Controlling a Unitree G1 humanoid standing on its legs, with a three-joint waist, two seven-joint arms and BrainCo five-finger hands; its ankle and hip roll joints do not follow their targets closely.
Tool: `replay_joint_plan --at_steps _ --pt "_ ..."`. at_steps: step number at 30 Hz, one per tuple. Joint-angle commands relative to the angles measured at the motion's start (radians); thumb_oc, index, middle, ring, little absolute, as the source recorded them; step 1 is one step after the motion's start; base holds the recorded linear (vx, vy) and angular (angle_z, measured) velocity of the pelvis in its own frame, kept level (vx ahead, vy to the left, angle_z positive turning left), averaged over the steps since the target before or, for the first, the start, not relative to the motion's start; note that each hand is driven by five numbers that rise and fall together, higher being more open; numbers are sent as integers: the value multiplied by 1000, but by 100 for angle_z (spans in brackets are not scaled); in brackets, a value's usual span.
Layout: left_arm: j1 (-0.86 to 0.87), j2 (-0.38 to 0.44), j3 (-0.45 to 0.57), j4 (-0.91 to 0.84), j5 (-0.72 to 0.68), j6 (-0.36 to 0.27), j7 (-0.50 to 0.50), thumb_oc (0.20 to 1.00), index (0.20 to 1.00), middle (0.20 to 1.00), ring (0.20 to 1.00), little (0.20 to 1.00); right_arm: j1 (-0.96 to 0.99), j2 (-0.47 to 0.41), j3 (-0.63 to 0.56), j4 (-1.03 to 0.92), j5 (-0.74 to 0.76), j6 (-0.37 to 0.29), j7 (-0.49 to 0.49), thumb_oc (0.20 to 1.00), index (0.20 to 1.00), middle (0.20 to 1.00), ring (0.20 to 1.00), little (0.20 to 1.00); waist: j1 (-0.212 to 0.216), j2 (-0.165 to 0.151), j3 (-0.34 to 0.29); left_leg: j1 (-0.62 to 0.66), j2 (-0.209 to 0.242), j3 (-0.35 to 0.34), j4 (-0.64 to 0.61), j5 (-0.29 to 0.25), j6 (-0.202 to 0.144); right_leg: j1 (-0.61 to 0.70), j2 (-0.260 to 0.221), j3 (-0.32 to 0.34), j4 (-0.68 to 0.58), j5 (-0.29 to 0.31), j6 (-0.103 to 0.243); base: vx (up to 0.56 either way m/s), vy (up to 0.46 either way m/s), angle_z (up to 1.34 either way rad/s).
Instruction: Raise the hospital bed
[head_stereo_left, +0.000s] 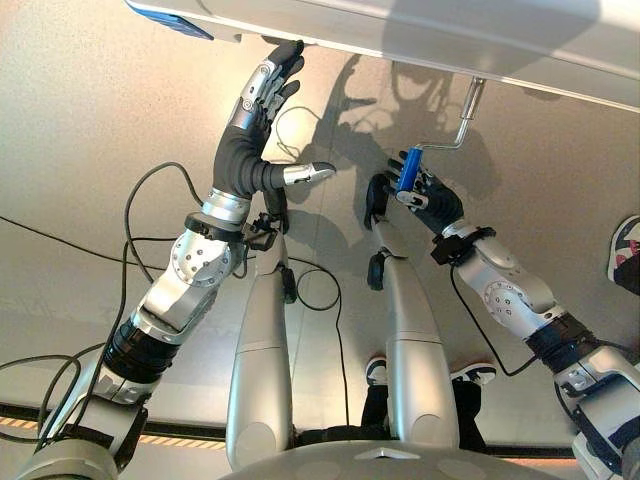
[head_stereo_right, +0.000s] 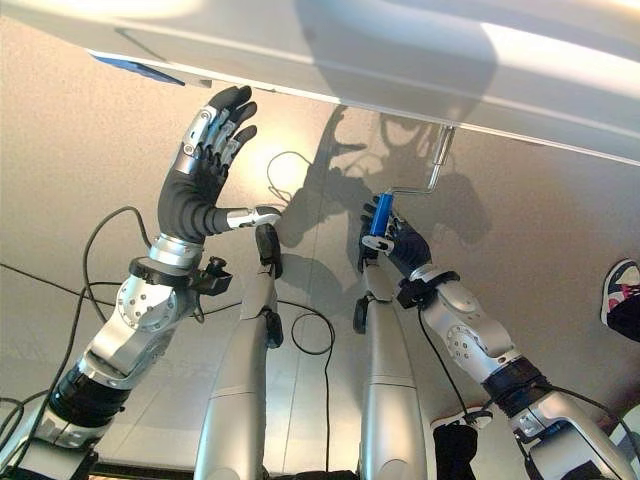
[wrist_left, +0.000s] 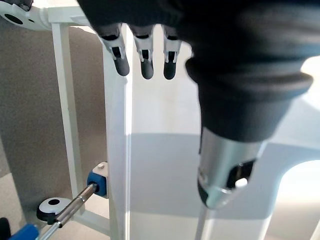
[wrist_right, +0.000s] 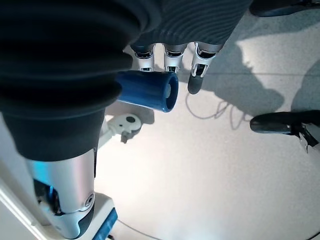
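1. Blue crank handle (head_stereo_left: 407, 170) under the white hospital bed (head_stereo_left: 420, 40) sits beside the right hand (head_stereo_left: 432, 198), fingers not yet curled round it.
2. Left hand (head_stereo_left: 265, 90), fingers straight, reaches up to the bed's edge.

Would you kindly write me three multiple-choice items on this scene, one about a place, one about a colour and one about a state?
1. Where is the left hand?
A. raised against the bed frame
B. on the floor
C. on the crank

2. What colour is the crank grip?
A. red
B. blue
C. yellow

3. How is the right hand?
A. open, beside the grip
B. shut on nothing
C. shut on the grip

Key: 1 A, its straight fingers reach the frame's edge; 2 B, the grip shows blue at the right hand; 3 A, its fingers are open beside the grip in the right wrist view.
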Motion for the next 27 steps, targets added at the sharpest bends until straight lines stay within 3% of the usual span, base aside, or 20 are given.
replay_joint_plan --at_steps 1,6,7,8,9,10,11,12,27 --pt "20 -6 6 -113 29 -35 7 1000 1000 1000 1000 1000 1 -17 33 -111 21 -31 24 1000 1000 1000 1000 1000 -11 2 -20 -13 -9 -39 92 -92 -17 67 -6 0 -109 37 110 0 0 0" --pt "22 -7 7 -114 31 -33 9 1000 1000 1000 1000 1000 -6 -31 43 -137 32 -25 33 1000 1000 1000 1000 1000 -10 0 -20 -16 -10 -40 96 -92 -16 66 -5 1 -107 38 110 0 0 0" --pt "22 -6 7 -111 30 -34 9 1000 1000 1000 1000 1000 -16 -36 47 -136 36 -27 31 790 790 790 790 790 -9 2 -20 -15 -10 -40 96 -92 -15 66 -5 1 -106 39 110 0 0 0" --pt "22 -6 7 -111 30 -34 9 1000 1000 1000 1000 1000 -16 -36 48 -136 36 -27 31 736 736 736 736 736 -9 2 -20 -15 -10 -40 96 -92 -15 66 -5 1 -106 39 110 0 0 0" --pt "24 -5 8 -112 30 -34 9 1000 1000 1000 1000 1000 -27 -34 53 -131 37 -27 32 517 517 517 517 517 -8 2 -20 -14 -11 -41 96 -92 -15 68 -5 1 -107 39 110 0 0 0" --pt "24 -5 8 -113 30 -34 9 1000 1000 1000 1000 1000 -27 -34 54 -131 37 -27 32 485 485 485 485 485 -8 2 -20 -14 -11 -41 96 -92 -15 68 -5 1 -107 39 110 0 0 0" --pt "26 -6 9 -113 29 -34 9 1000 1000 1000 1000 1000 -31 -33 56 -132 37 -26 31 238 238 238 238 238 -8 2 -20 -13 -11 -42 95 -92 -15 68 -5 0 -108 40 110 0 0 0" --pt "29 -5 11 -115 30 -33 8 1000 1000 1000 1000 1000 -39 -35 56 -139 36 -27 32 200 200 200 200 200 -8 2 -20 -14 -10 -41 96 -93 -15 68 -6 -1 -106 40 110 0 0 0" --pt "29 -4 6 -116 25 -34 10 1000 1000 1000 1000 1000 -106 -31 75 -129 33 -28 15 200 200 200 200 200 3 11 -20 -10 -9 -39 94 -93 -15 68 -8 -5 -101 39 111 0 0 0"
